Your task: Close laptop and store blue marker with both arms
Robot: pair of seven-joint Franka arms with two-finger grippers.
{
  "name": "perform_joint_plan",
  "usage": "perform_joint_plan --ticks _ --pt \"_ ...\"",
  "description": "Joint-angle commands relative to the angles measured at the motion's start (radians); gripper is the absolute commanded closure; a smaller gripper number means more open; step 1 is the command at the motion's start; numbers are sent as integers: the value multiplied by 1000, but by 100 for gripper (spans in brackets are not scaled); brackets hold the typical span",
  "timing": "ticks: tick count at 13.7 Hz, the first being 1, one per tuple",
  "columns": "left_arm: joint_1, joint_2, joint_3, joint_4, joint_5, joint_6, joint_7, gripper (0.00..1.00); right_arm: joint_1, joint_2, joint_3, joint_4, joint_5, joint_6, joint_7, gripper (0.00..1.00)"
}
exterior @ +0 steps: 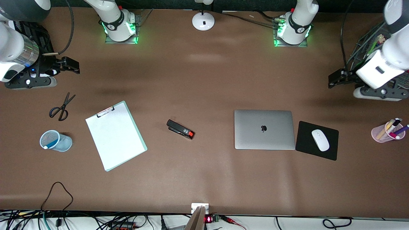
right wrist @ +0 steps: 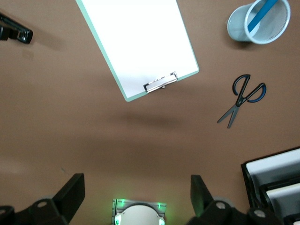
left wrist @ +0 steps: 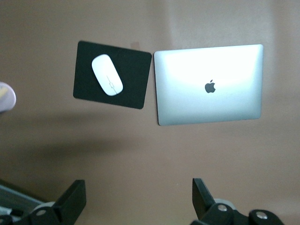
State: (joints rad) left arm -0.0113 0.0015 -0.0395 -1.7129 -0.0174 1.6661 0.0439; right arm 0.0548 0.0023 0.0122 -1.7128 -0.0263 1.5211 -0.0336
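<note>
The silver-grey laptop (exterior: 264,129) lies shut on the table, lid down with the apple logo up; it also shows in the left wrist view (left wrist: 208,84). The blue marker (exterior: 51,142) stands inside a pale blue mesh cup (exterior: 60,142) toward the right arm's end, and the right wrist view shows the marker (right wrist: 261,15) too. My left gripper (exterior: 335,79) hangs open and empty over bare table at the left arm's end (left wrist: 138,199). My right gripper (exterior: 71,65) hangs open and empty above the table at its own end (right wrist: 137,194).
A black mouse pad (exterior: 329,150) with a white mouse (exterior: 320,140) lies beside the laptop. A pink cup (exterior: 380,134) of pens stands at the left arm's end. A clipboard (exterior: 115,134), scissors (exterior: 61,107), a black stapler (exterior: 180,129) and a white lamp base (exterior: 203,21) share the table.
</note>
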Motion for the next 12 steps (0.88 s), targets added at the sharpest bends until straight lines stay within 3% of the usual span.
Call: perform_joint_plan --ticks 1,3,5,12 --pt "-29 -37 29 -47 -13 70 66 0 -50 27 -1 79 -3 5 0 0" --pt "-19 -37 29 -45 -9 69 80 0 -67 79 -3 171 0 5 9 0" --pt "-13 -40 29 -42 -1 61 73 0 -67 77 -1 186 2 -7 14 0" --pt "-3 -20 18 -8 13 37 65 0 -67 27 -1 76 11 97 14 0"
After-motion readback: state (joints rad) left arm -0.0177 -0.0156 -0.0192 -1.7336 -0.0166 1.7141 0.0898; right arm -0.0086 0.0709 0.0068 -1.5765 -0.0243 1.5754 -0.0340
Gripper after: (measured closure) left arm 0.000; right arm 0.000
